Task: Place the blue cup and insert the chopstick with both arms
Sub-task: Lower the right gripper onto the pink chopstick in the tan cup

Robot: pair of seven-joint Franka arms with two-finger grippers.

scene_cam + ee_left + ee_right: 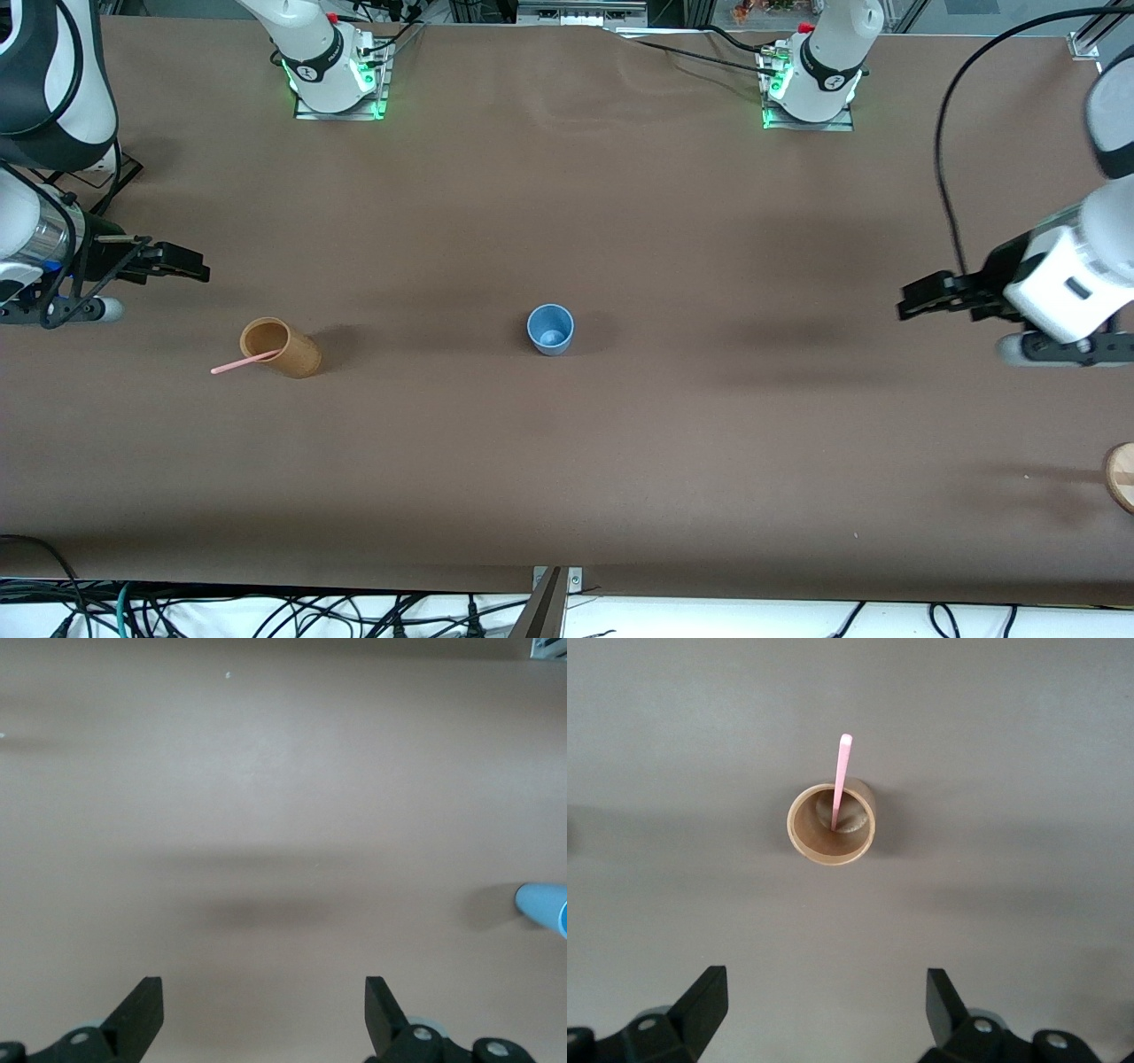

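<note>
Overhead, brown table [567, 461] holds blue cup [550, 329], perhaps centrally.

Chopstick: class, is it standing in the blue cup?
No, the chopstick leans in the tan wooden cup; the blue cup is empty.

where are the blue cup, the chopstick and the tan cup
blue cup [550, 329], front view, on its inside floor, seen through the open mouth
chopstick [841, 782], right wrist view, mid-shaft where it crosses the rim
tan cup [297, 354], front view, on its outer wall
</note>
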